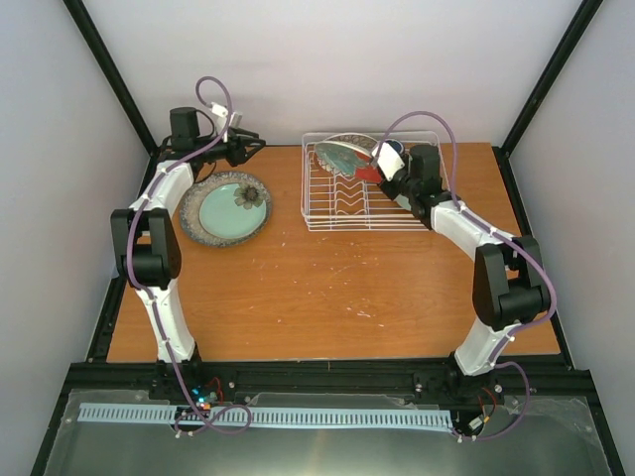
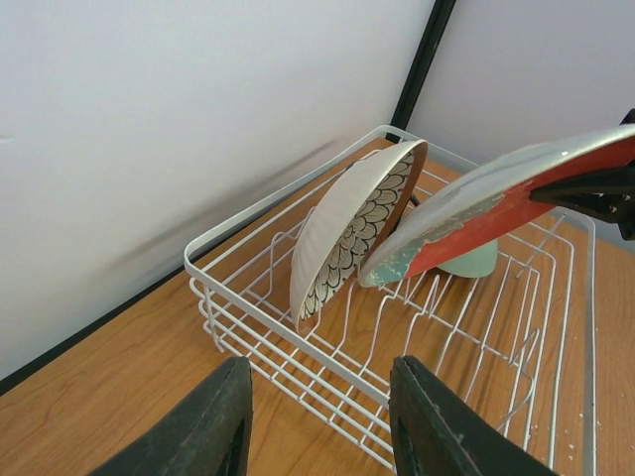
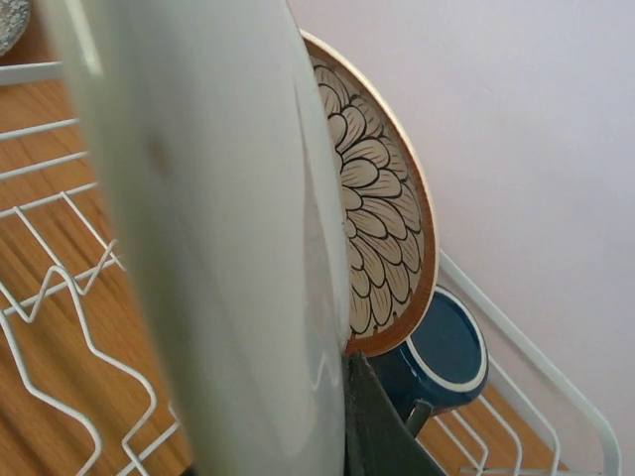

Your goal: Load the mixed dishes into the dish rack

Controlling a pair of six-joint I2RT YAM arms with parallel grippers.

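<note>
Filling the left and middle of the right wrist view, a red-backed plate (image 3: 218,248) stands on edge with its pale face to the camera. The right pincer (image 2: 595,193) is clamped on its rim at the right edge of the left wrist view. There the plate tilts, red underside down, and its low edge is over the rack (image 2: 238,233). Whether that edge touches the wires cannot be told.

Just behind it a petal plate (image 3: 382,228) stands upright in the prongs. A blue mug (image 3: 446,357) sits in the rack's corner at the lower right of the right wrist view. A green cup (image 2: 474,260) shows under the held plate in the left wrist view.

From above, the rack is at the upper middle of the table (image 1: 327,288). To its left a teal plate (image 1: 223,210) lies flat on a speckled plate (image 1: 193,223), both outside the rack.

The left pincer (image 2: 317,372) has its fingers apart and holds nothing. It sits at the bottom of its own view and points at the rack's near side.
</note>
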